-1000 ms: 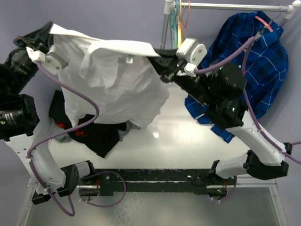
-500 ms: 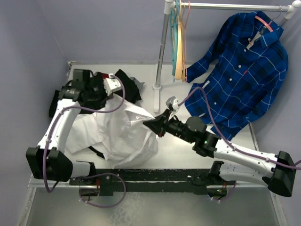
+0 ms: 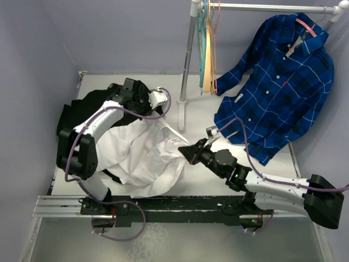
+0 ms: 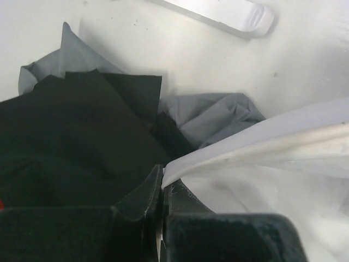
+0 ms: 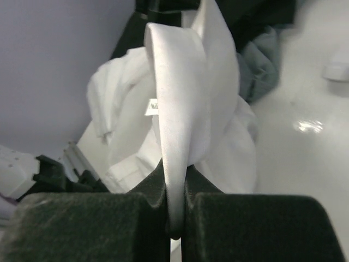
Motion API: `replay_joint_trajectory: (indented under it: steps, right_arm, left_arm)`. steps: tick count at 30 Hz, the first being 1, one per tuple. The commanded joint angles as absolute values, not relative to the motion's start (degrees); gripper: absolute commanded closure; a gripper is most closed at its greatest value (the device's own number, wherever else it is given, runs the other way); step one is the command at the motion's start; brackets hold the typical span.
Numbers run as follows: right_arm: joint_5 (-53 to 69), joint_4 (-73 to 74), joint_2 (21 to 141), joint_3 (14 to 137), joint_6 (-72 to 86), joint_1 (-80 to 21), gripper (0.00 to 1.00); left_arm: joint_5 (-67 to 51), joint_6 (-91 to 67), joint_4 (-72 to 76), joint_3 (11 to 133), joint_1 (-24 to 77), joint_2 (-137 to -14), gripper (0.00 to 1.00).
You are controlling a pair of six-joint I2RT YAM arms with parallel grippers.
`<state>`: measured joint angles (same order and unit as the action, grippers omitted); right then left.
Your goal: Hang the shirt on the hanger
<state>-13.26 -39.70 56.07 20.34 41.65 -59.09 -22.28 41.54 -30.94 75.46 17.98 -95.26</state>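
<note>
Both pincers are closed on cloth: the left pincer (image 3: 157,112) nips a thin white edge between shut jaws, and the right pincer (image 3: 186,151) clamps a standing fold, most likely so that the two grips can spread the garment and find its collar. Beneath them the desk (image 3: 199,121) carries everything, with walls close at the back and left and bare room only toward the middle and right front. On the left half of it lies the shirt (image 3: 139,158), bunched in a heap, one ridge drawn taut between the two grips, its front edge close to the near rim, so a pull toward the bases could drag it off. A plaid shirt (image 3: 283,82) hangs at the far right and takes up that side of the rail. Behind the white heap, touching it, a black garment (image 3: 82,106) could snag on a lift. The rack pole (image 3: 188,54) stands just beyond the left pincer and limits its swing. Smallest, the hanger (image 3: 215,54) hangs on the rail beside the pole, among other hangers, well apart from the shirt and not yet fetched.
</note>
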Motion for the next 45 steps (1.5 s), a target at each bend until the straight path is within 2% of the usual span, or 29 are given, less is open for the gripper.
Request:
replay_joint_trajectory:
  steps: [1, 7, 8, 10, 12, 14, 16, 20, 30, 31, 35, 38, 42, 45]
  right_arm:
    - [-24.59, -41.86, 56.4, 16.9, 47.73, -58.36, 1.0]
    - [-24.5, -43.52, 61.52, 13.49, 52.18, -54.05, 1.0]
    - [-23.86, -44.84, 63.1, 13.27, 52.17, -53.65, 1.0]
    - [-21.97, -47.62, 66.44, 13.43, 51.96, -53.0, 1.0]
    - [-20.8, -49.93, 69.58, 13.77, 51.99, -52.4, 1.0]
    - [-19.37, -51.97, 72.51, 13.8, 52.67, -51.61, 1.0]
    - [-17.17, -54.41, 75.09, 13.34, 53.58, -50.16, 1.0]
    - [-15.48, -57.64, 77.85, 12.62, 52.82, -49.36, 1.0]
    - [-14.62, -55.53, 74.53, 10.76, 50.81, -46.79, 1.0]
    - [-14.55, -55.38, 74.39, 10.61, 50.54, -46.5, 1.0]
    - [-13.27, -55.37, 74.44, 10.5, 49.61, -45.33, 1.0]
    - [-12.38, -56.49, 74.72, 10.31, 50.16, -44.51, 1.0]
    - [-10.11, -56.68, 76.53, 12.06, 48.83, -44.03, 1.0]
    - [-8.54, -58.43, 78.88, 13.09, 48.68, -43.79, 1.0]
  left_arm:
    - [-12.16, 41.64, -25.76, 82.49, 18.13, -100.34, 1.0]
    - [-6.24, 42.97, -26.86, 89.73, 18.11, -107.62, 1.0]
    - [-5.76, 42.98, -27.34, 90.92, 18.25, -108.52, 0.95]
    - [-4.84, 42.85, -27.97, 92.95, 18.25, -110.07, 0.79]
    - [-2.05, 42.69, -28.28, 94.81, 18.55, -111.61, 0.49]
    - [2.0, 43.36, -28.64, 97.06, 18.62, -112.89, 0.31]
    - [6.38, 45.29, -28.66, 97.99, 18.42, -113.32, 0.2]
    - [6.35, 47.22, -29.55, 97.49, 15.73, -110.04, 0.09]
    - [0.74, 53.13, -40.58, 99.91, 6.79, -105.53, 0.04]
    - [-1.36, 52.54, -44.01, 101.74, 6.77, -105.5, 0.0]
    - [-18.86, 46.89, -61.55, 109.91, 8.6, -105.07, 0.0]
    - [-25.01, 42.87, -65.04, 109.64, 12.6, -101.46, 0.0]
    - [-25.61, 36.32, -63.17, 108.09, 16.94, -96.71, 0.0]
    - [-19.75, 33.25, -59.49, 107.66, 17.18, -96.87, 0.0]
